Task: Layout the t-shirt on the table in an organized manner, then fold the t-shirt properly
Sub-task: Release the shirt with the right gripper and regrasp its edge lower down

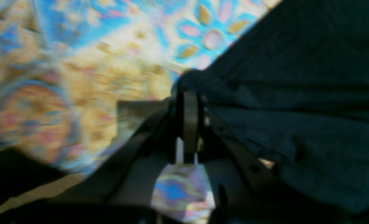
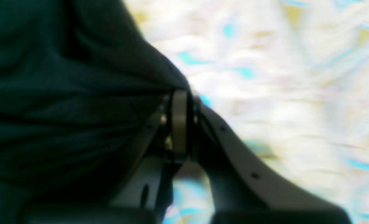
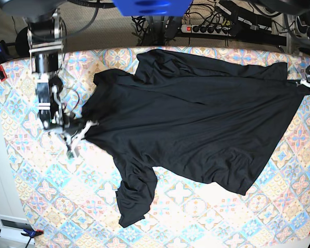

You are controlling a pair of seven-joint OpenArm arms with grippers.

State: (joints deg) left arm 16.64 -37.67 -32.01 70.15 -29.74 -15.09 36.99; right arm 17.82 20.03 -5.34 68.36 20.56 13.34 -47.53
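Sleeves visible from base only.

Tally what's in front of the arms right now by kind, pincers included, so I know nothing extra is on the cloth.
t-shirt, black: 1
table, pastel tile cloth: 1
pincers, both shut on the shirt's edges: 2 (left pincer, right pincer)
Total: 4

We note the t-shirt lying across the desk, right gripper at its left edge, left gripper at its far right corner.
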